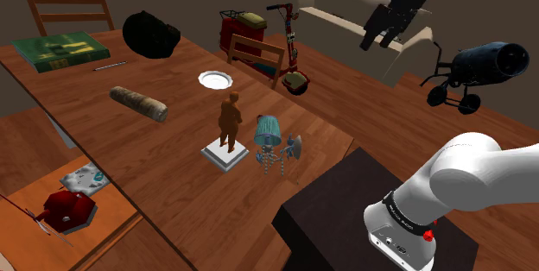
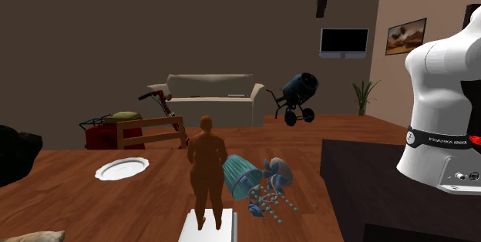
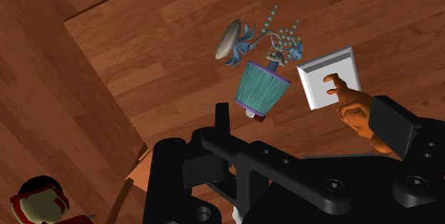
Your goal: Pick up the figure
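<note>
We see the jaws apart and empty, high above the surface (image 1: 173, 153), where the brown figure (image 1: 230, 119) stands upright.

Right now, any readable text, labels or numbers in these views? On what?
"FRANKA": white lettering on the black band of the white robot arm; the word after it is too blurred.
Cover of the flat green book: marks too blurred to read.
Nothing else legible.

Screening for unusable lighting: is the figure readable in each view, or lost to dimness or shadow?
Shoulder view: figure evenly lit, distinct on the table. Second exterior view: dimmer, yet readable. Wrist view: well lit, but the jaws hide part of it.
</note>
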